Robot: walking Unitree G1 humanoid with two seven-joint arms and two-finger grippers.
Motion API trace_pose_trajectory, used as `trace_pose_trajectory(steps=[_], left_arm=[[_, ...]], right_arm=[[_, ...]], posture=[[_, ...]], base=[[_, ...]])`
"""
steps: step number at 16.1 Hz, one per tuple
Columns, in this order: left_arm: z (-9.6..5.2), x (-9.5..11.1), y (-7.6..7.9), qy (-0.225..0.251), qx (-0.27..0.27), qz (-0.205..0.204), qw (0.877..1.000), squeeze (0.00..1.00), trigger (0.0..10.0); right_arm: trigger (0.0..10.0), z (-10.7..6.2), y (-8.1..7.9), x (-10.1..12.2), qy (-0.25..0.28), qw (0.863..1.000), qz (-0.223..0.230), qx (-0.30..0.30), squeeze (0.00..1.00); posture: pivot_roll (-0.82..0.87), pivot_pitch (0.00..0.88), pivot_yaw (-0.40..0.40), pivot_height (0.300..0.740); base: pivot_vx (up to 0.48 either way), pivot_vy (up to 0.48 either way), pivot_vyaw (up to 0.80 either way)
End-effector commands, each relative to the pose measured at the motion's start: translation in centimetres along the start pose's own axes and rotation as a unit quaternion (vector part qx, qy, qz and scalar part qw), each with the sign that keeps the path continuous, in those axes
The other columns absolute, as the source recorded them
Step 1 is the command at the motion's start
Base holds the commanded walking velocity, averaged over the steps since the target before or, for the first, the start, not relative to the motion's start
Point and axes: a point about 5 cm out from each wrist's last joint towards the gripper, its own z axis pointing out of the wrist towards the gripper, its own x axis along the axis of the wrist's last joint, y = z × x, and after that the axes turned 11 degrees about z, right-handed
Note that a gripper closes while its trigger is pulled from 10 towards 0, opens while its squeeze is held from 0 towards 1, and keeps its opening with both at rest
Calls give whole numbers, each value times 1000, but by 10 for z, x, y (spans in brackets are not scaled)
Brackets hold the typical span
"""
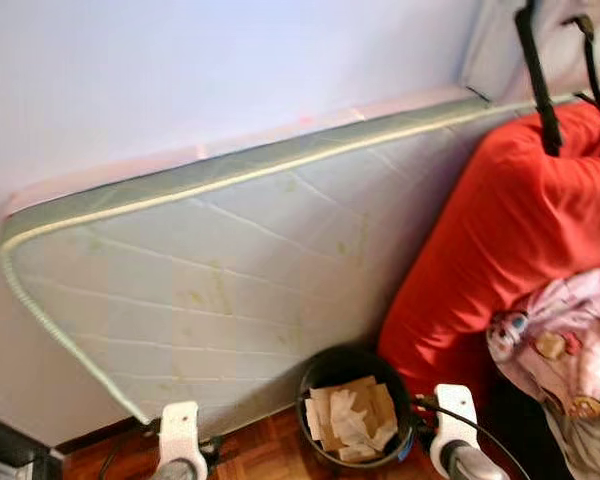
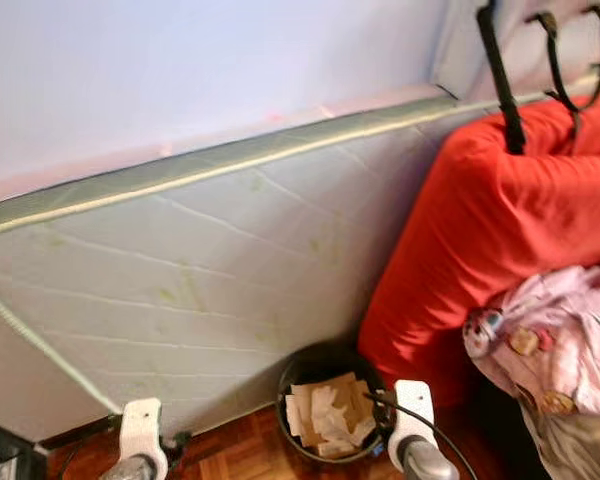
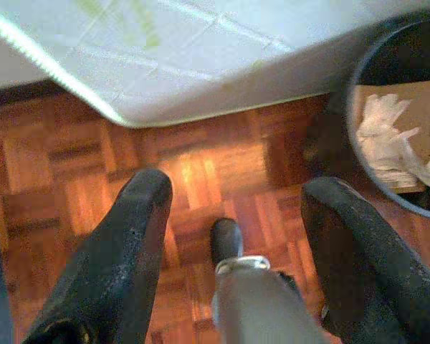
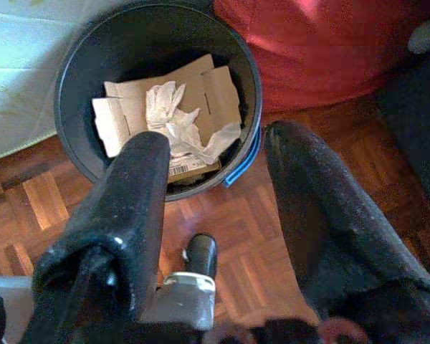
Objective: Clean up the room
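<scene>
A black round bin [image 1: 352, 405] stands on the parquet floor against the mattress, holding flattened cardboard [image 4: 201, 86] and crumpled white paper [image 4: 173, 122]. In the right wrist view my right gripper [image 4: 218, 168] hangs open just above the bin's near rim, with nothing between its fingers. My left gripper [image 3: 233, 215] is open too, empty, over bare parquet [image 3: 201, 165] to the left of the bin [image 3: 398, 115]. Both wrists show at the bottom of the head views, left [image 1: 180, 430] and right [image 1: 458, 425].
A pale quilted mattress [image 1: 220, 270] leans on its side against the white wall. A big red cushion [image 1: 500, 240] with black straps [image 1: 537, 70] stands right of the bin, with pink patterned clothing [image 1: 565, 350] in front of it. A dark object [image 1: 10, 450] sits at the bottom left.
</scene>
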Motion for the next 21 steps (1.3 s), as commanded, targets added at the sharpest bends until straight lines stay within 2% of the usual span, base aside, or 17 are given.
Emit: trace_pose_trajectory(steps=[1, 3, 6, 11, 17, 21], left_arm=[[-2, -8, -1, -19, -6, -7, 1000, 0, 10000], [-4, -19, 4, -32, -19, 6, 999, 0, 10000], [-11, -41, 13, -58, -30, 0, 998, 0, 10000], [-19, -58, 24, -60, -32, 9, 998, 0, 10000], [-24, -68, 18, -65, -38, 21, 997, 0, 10000], [-25, -70, 17, -64, -35, 17, 997, 0, 10000]], right_arm=[[10000, -2, 6, -5, -9, 1000, 11, -12, 0], [10000, -3, 11, -8, -14, 1000, 10, -17, 0], [10000, -9, 23, -21, -34, 999, 2, -30, 0], [10000, -19, 37, -41, -56, 998, -3, -37, 0], [10000, -25, 38, -56, -70, 997, 5, -34, 0], [10000, -26, 37, -58, -72, 997, 0, -32, 0]], posture=[[-72, 0, 9, 740], [-81, 0, -3, 740], [-72, 0, -13, 740], [-43, 9, -43, 740], [-54, 35, -23, 740], [-62, 40, -13, 740]], base=[[0, 0, 0], [0, 0, 0], [0, 0, 0], [0, 0, 0], [0, 0, 0], [0, 0, -783]])
